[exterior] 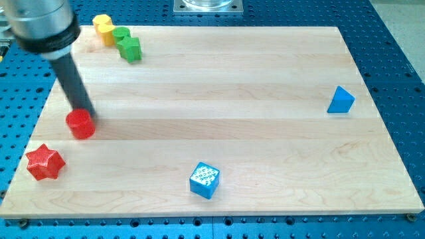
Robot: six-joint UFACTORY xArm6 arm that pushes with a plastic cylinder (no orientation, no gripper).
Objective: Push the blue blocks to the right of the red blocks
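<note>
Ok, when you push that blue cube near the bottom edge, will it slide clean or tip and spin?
The blue cube sits flat on the smooth wooden board, so it probably slides rather than tips. It looks small and light; an off-centre push would likely spin it. My tip is far off, by the red cylinder.

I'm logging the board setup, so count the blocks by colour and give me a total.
Red: 2, a cylinder and a star
Blue: 2, a cube and a triangular block
Green: 2
Yellow: 2
Total: 8
</note>
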